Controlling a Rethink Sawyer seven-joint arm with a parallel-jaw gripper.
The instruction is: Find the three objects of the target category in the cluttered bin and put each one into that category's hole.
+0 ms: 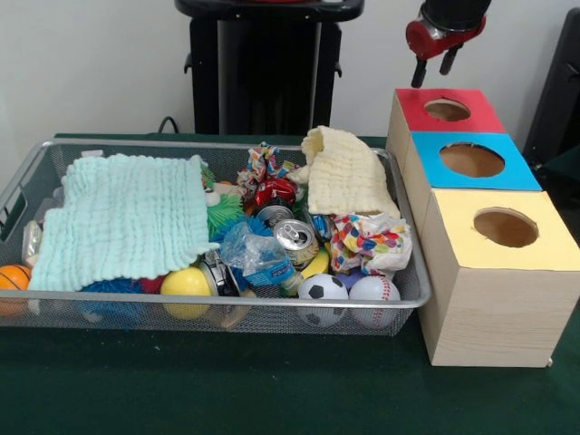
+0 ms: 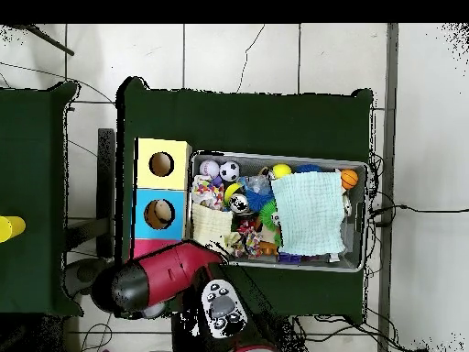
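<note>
Green table holds the cluttered bin, full of balls, cans and cloths, beside three boxes. Above the red box the fingers hang apart, holding nothing. Next job: reach into the bin and search.

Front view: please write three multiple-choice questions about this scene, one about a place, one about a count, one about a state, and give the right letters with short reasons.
1. Where is the tool?
A. inside the wire-mesh basket
B. above the red-topped box
C. on the mint cloth

2. How many wooden boxes with holes stand in the row?
A. two
B. three
C. five

3. How does the silver drink can lie?
A. under the cream cloth
B. outside the basket
C. uncovered among the clutter

Answers: 1 B, it hangs above the red top; 2 B, red, blue and yellow tops; 3 C, its top end shows openly.
</note>
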